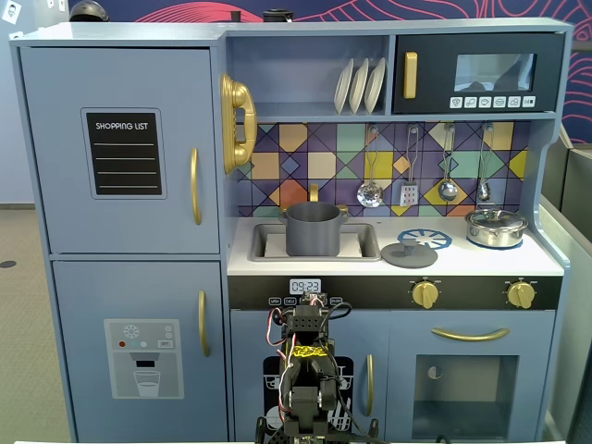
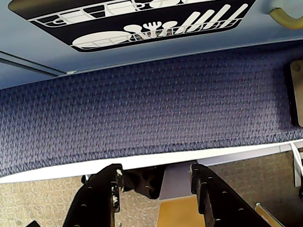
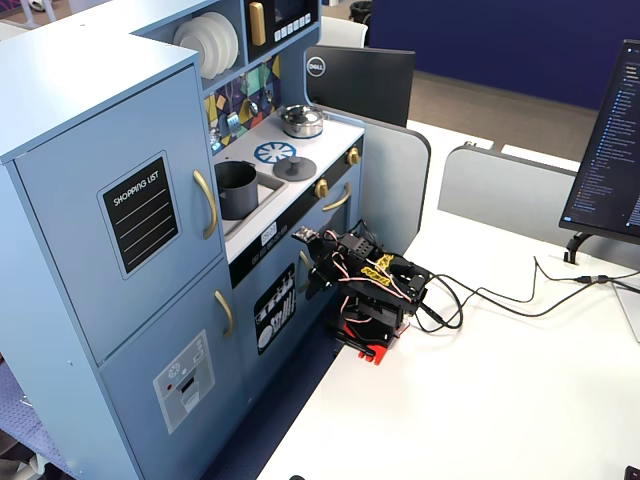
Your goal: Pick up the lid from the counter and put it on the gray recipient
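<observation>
Wrist view fingers (image 2: 156, 189) apart, bases cropped

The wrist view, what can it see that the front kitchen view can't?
Only the wrist view shows the open pincer, empty above blue carpet. Only the front fixed view shows the lid lying on the counter beside the sink, the gray recipient in the sink and the silver pot. Both show the dishwasher picture on the lower door.

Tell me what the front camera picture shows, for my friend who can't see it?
A blue toy kitchen fills the fixed view. A dark-gray pot sits in the sink, its flat gray lid lies on the counter beside it, and a shiny silver pot stands farther right. The robot arm is folded low in front.
</observation>
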You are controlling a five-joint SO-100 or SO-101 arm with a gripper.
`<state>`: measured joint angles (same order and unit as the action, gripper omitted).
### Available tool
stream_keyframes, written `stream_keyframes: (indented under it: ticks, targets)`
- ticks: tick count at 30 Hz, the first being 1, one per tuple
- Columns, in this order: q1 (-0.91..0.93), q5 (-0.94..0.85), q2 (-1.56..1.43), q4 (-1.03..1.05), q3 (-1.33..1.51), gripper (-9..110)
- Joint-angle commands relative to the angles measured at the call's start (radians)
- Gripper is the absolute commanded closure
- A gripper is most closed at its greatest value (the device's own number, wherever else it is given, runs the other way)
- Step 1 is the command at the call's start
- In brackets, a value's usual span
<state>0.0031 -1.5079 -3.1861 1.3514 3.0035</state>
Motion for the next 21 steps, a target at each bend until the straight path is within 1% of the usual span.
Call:
stream_keyframes:
  ticks: [1,12,16,18,21]
  targets:
    - [0.137,-0.044,0.008,0.178,-0.002,101]
    - [0.138,-0.051,0.008,0.176,-0.002,101]
    - [0.135,-0.026,0.008,0.138,-0.008,101]
    - [0.14,-0.025,0.012,0.12,-0.044,101]
    - [0.149,-0.029,0.098,0.089,-0.189,101]
